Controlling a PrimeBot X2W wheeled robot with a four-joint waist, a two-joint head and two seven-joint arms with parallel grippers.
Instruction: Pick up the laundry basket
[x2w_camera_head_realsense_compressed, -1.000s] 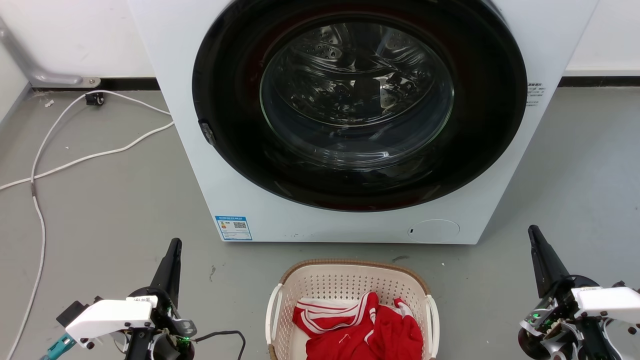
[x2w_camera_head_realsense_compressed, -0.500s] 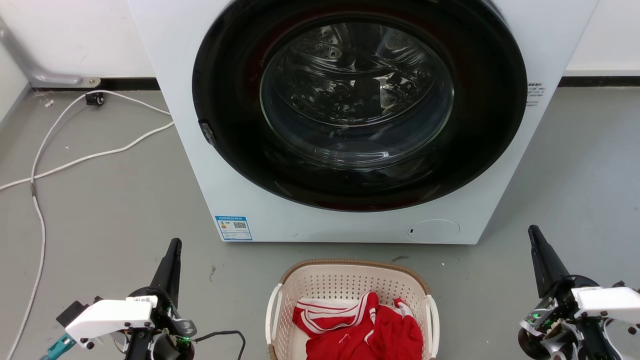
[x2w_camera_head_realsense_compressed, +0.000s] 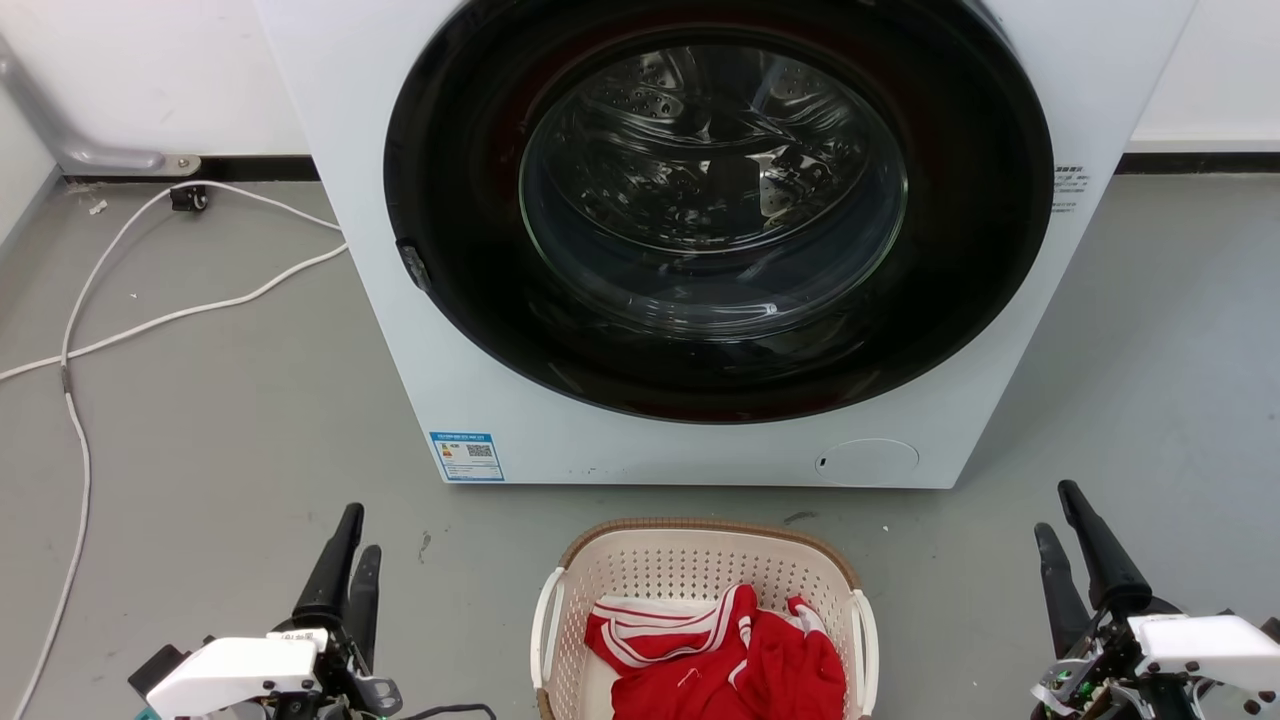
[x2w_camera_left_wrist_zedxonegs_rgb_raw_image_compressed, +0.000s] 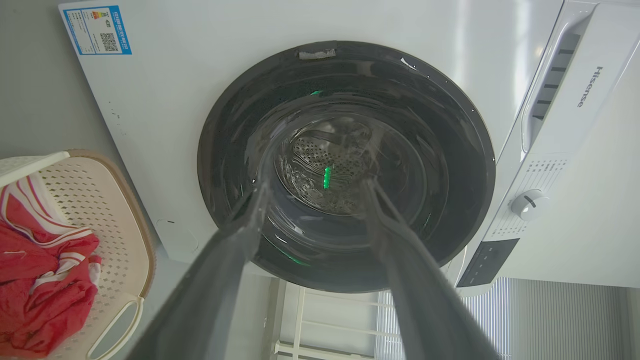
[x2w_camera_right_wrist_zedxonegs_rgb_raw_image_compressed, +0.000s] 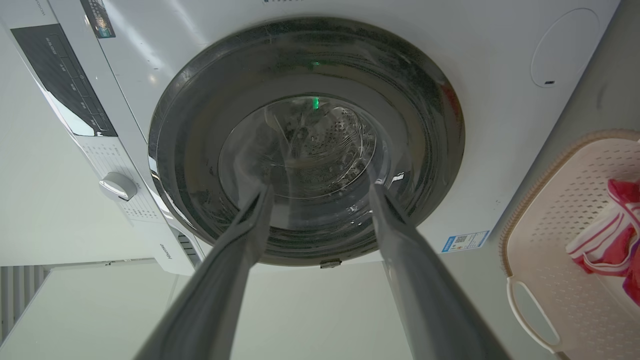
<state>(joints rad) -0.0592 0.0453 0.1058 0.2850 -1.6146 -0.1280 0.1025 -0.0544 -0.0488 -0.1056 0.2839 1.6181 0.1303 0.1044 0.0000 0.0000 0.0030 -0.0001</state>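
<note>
The laundry basket (x2w_camera_head_realsense_compressed: 700, 570) stands on the grey floor (x2w_camera_head_realsense_compressed: 220, 430) just in front of the washing machine (x2w_camera_head_realsense_compressed: 560, 450), below its round door (x2w_camera_head_realsense_compressed: 715, 190) and a little apart from the white front panel. It is cream with perforated walls, a brown woven-look rim and a white handle on each side. A red garment (x2w_camera_head_realsense_compressed: 740, 660) with white stripes lies crumpled inside it. Nothing is touching the basket.

The left gripper (x2w_camera_head_realsense_compressed: 360, 535) hangs in front of the washing machine's lower left corner, near the blue label (x2w_camera_head_realsense_compressed: 467, 455) on the panel and well clear of the basket's left handle (x2w_camera_head_realsense_compressed: 545, 625). Its two dark fingers point toward the machine and stand parted with a clear gap, holding nothing. In the left wrist view they frame the glass of the door.

The right gripper (x2w_camera_head_realsense_compressed: 1056, 510) hangs in front of the washing machine's lower right corner, also well apart from the basket. Its fingers are spread in the same way and hold nothing. In the right wrist view they too point at the door, with the basket's rim (x2w_camera_right_wrist_zedxonegs_rgb_raw_image_compressed: 550, 210) off to one side.

A white cable (x2w_camera_head_realsense_compressed: 150, 320) trails across the floor to the left of the washing machine, toward the wall behind it.
</note>
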